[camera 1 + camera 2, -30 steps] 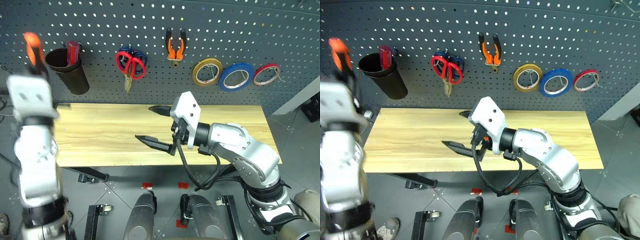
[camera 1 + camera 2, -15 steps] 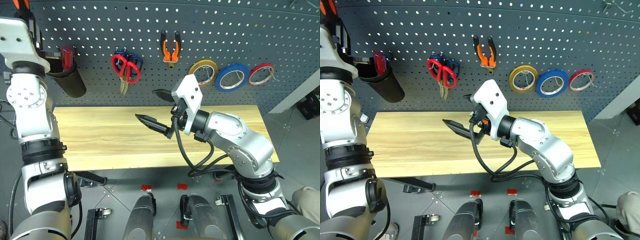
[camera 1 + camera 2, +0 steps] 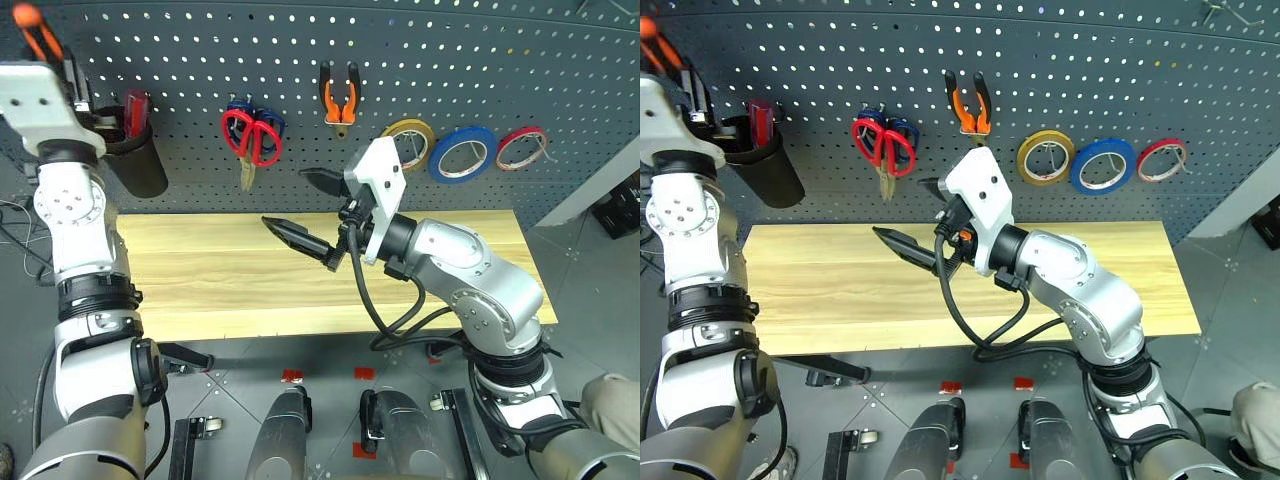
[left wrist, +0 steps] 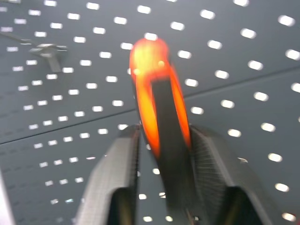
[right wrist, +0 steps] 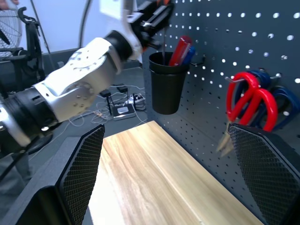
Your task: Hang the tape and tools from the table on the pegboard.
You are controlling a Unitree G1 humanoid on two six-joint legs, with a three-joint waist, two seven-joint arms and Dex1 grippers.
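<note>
Cup (image 3: pixel 135 160) left of scissors (image 3: pixel 252 135), pliers (image 3: pixel 339 92), tapes (image 3: pixel 466 152) (pegboard (image 3: pixel 560 110) behind table (image 3: pixel 200 270))

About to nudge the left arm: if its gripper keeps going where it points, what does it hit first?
Likely the pegboard: the left gripper, holding the screwdriver, faces its holes directly, though the gap is unclear.

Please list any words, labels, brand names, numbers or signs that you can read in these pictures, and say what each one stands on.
None: no readable text shows anywhere.
Dark grey metal pegboard: bare holes and hooks, no label.
Black plastic cup hung on the pegboard: no print visible.
Yellow ring of tape, blue ring of tape and thin red ring of tape: any print too small to tell.
Light yellow wood-grain table: unmarked.
</note>
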